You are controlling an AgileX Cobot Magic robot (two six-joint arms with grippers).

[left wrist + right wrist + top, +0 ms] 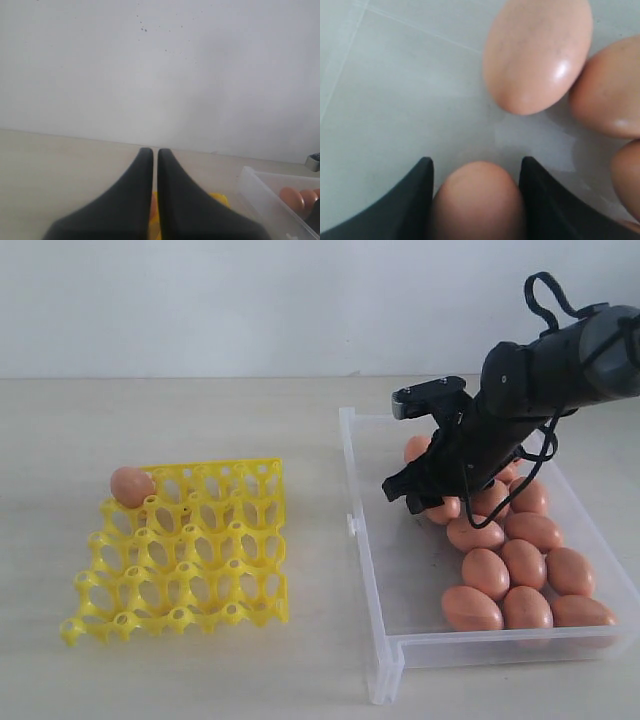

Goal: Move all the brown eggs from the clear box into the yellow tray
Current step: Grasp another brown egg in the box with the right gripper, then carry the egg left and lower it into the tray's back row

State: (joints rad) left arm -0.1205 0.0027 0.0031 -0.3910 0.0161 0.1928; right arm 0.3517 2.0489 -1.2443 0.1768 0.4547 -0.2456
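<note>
A pale wooden table [200,670] under a white wall holds our work. A lone egg [132,486] sits in a corner cup of the yellow tray [255,610]. The other eggs [523,562] lie in the clear box [400,570]. Our right gripper [428,502] is down in the box, pinching an egg [477,205] that looks to rest on the floor. Our left gripper [155,150] hangs idle, fingers pressed together. We judge this the pick-up step. Next should come a gentle lift clear of the neighbours, then a carry to an empty cup.

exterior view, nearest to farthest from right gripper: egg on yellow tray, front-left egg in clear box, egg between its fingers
1. egg between its fingers, at the right gripper
2. front-left egg, clear box front
3. tray egg, far left
</note>
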